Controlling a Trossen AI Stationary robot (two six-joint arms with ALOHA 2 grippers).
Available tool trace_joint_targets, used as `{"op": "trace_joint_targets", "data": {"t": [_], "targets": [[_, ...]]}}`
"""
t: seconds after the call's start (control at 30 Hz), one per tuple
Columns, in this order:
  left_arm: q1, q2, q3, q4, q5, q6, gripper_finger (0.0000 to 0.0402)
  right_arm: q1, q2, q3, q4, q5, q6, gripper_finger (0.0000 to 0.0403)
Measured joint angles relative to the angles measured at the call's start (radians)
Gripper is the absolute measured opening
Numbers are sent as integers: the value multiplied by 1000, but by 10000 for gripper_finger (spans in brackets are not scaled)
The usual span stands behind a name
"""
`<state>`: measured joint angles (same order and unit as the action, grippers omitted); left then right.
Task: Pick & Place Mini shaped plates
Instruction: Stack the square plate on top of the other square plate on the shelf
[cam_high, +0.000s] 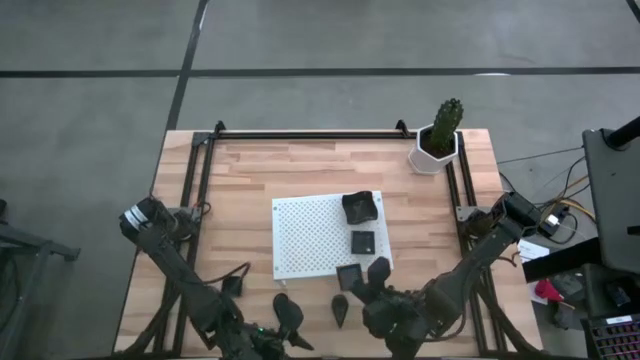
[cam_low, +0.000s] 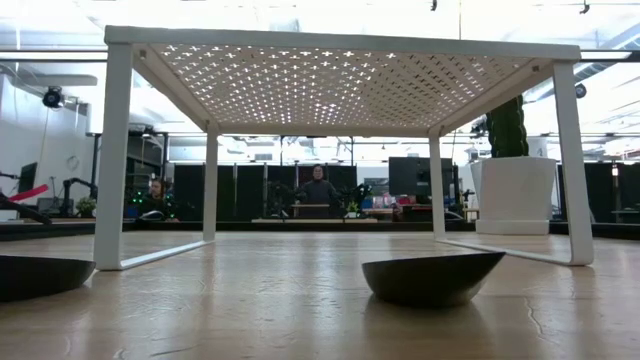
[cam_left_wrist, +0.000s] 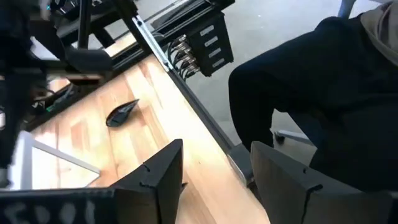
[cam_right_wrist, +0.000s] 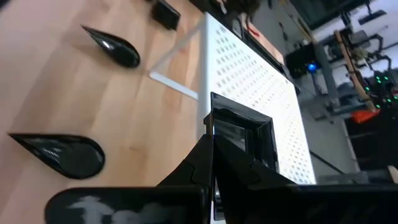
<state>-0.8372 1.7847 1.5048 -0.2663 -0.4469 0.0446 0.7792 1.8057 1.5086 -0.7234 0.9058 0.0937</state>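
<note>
Several small black plates show. On the white perforated board (cam_high: 310, 235) sit a larger square plate (cam_high: 360, 207) and a small square one (cam_high: 363, 241). Two teardrop plates (cam_high: 340, 308) (cam_high: 288, 312) and a small square plate (cam_high: 232, 285) lie on the wood near the table's near edge. My right gripper (cam_high: 372, 275) (cam_right_wrist: 211, 155) is at the board's near right corner, shut on another square plate (cam_high: 349, 275) (cam_right_wrist: 242, 134). My left gripper (cam_high: 262, 340) (cam_left_wrist: 217, 180) hovers open at the near edge, touching nothing. My right gripper pinches the square plate by its rim (cam_right_wrist: 214, 124) on the side nearest the fingers. The fingers (cam_right_wrist: 193, 165) come at it slanting from the table's near side. The plate sits over the board's near edge; it is lifted, not resting there.
The board is a raised stand on thin legs (cam_low: 110, 160), open underneath. A white hexagonal pot with a cactus (cam_high: 437, 140) stands at the far right corner. Black rails (cam_high: 200, 190) run along the table's sides. A person in dark clothing (cam_left_wrist: 323, 93) sits beyond the near edge.
</note>
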Motion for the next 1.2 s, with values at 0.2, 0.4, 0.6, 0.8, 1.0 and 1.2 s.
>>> {"op": "trace_joint_targets", "data": {"t": [0.2,0.4,0.6,0.8,1.0,1.2], "targets": [[-7,0,-101,103,0,-43,183,0,0,21,-105,54,1,8],[-33,-3,-124,120,-16,-57,181,-25,-4,21,-221,69,98,8],[-46,-10,-126,113,-31,-57,181,-64,-18,19,-276,69,132,8],[-46,-36,-168,121,-31,-66,181,-91,-74,-18,-273,62,142,8],[-46,-41,-196,132,-40,-86,181,-101,-128,-108,-260,51,175,8],[-46,-41,-196,136,-42,-87,181,-113,-181,-194,-152,42,164,8]]}}
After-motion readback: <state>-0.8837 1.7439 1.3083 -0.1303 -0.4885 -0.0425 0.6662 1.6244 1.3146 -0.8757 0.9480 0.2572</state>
